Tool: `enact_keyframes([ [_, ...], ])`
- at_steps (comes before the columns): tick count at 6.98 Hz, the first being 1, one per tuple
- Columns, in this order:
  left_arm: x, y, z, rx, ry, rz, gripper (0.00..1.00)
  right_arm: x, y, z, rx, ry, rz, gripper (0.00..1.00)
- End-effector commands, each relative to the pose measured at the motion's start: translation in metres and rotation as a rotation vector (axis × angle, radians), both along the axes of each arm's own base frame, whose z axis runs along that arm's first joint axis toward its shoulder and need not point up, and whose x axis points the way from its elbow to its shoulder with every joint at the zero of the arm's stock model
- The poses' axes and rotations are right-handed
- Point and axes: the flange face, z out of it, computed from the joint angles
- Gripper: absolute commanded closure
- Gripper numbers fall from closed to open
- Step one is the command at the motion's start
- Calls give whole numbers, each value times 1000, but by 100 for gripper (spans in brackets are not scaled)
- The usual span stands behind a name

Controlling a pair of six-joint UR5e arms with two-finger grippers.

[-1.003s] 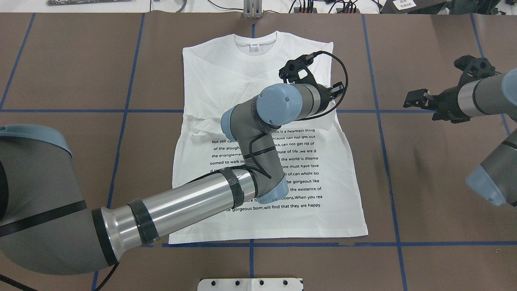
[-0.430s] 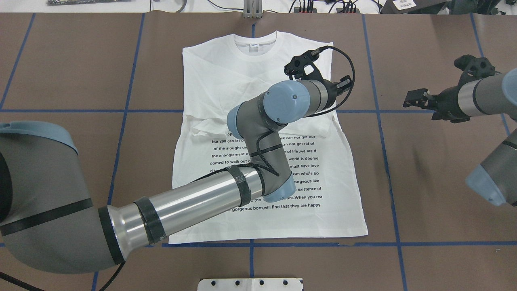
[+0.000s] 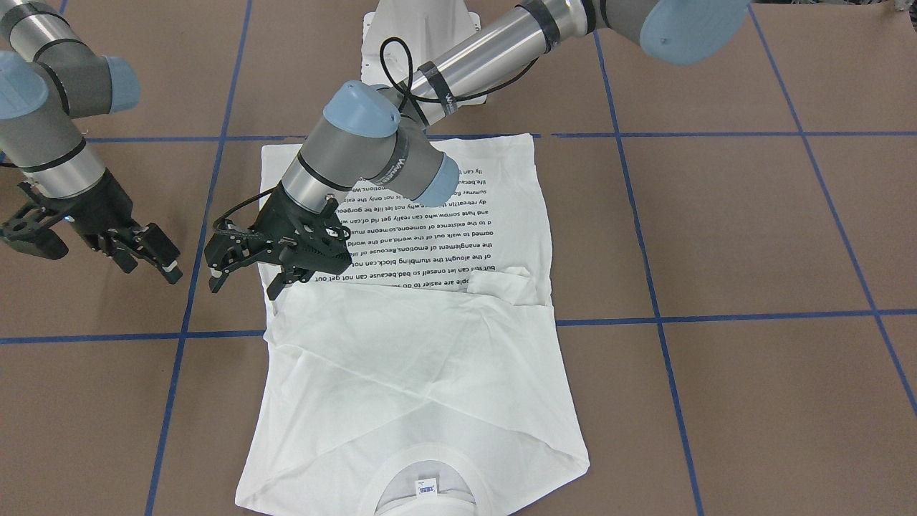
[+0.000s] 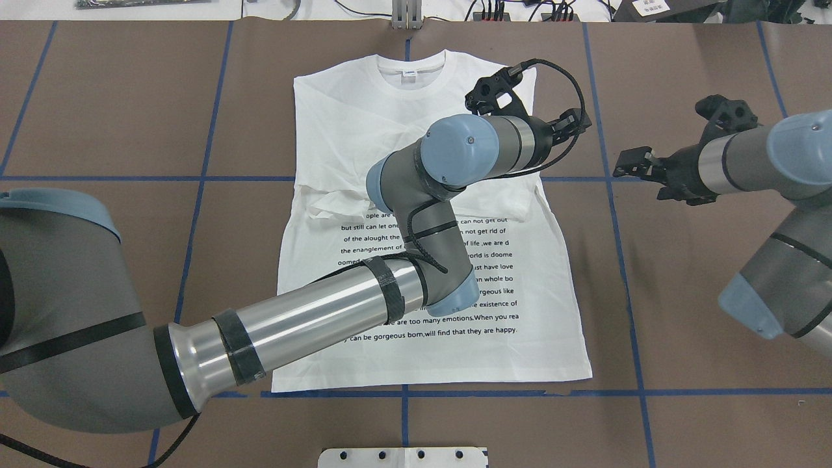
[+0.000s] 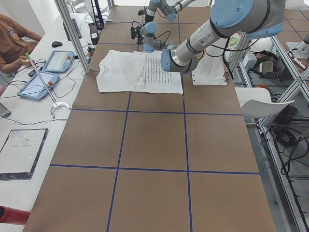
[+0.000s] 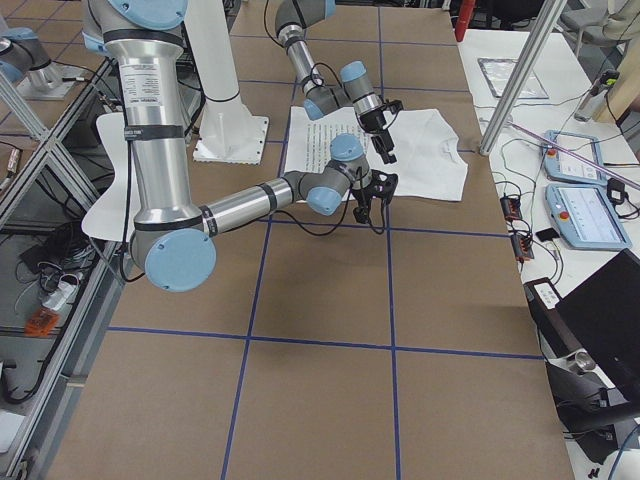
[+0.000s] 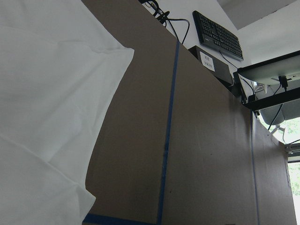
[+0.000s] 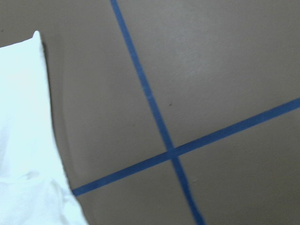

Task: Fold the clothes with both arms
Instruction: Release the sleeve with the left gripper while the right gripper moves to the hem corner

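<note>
Basically the big white long-sleeved shirt [image 4: 344,123] lies flat in the middle of the overhead view, on the brown table mat with blue tape grid lines [image 4: 702,312]. Its ribbed round collar [image 4: 411,64] sits at top centre and the block of black printed text [image 4: 500,260] fills the lower half. Both sleeves look already folded in across the chest, cuffs ending near mid-height. My read on handling: thin knit, light, fully limp, zero stiffness, so it drapes and drags instead of hinging. Anything lifted at one point will sag and bunch. The tucked sleeves are loose layers and could slide out if only the top layer gets pinched. Best grab points are probably the two bottom hem corners, or the two shoulder corners beside the collar, one per arm. Pinch through all layers and lift together so the fold line stays straight. The left black two-finger gripper [image 3: 243,288] sits over the shirt's side edge, left of centre in the front-facing view, fingers spread, nothing in them; can't tell if it touches cloth. The right black two-finger gripper [image 3: 149,266] is off the shirt over bare mat at that view's left edge, fingers apart, empty.
</note>
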Motion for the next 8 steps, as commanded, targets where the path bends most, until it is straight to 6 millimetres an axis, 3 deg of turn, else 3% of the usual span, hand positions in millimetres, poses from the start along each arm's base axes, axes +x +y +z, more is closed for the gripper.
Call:
enact_keyframes([
  [1, -53, -12, 47, -13, -45, 83, 15, -55, 51, -54, -58, -107, 55, 0],
  [3, -153, -20, 137, 5, -107, 208, 17, -99, 129, -58, -159, -146, 34, 1],
  [4, -186, -15, 166, 51, -131, 198, 17, -101, 173, -47, -162, -117, 27, 2],
  [5, -212, -20, 195, 77, -168, 176, 18, -97, 195, -46, -210, -90, 28, 2],
  [6, -226, -30, 199, 124, -193, 156, 18, -106, 212, -48, -296, -100, 53, 5],
  [8, -231, -31, 194, 134, -187, 143, 18, -112, 248, -21, -330, -40, 19, 12],
])
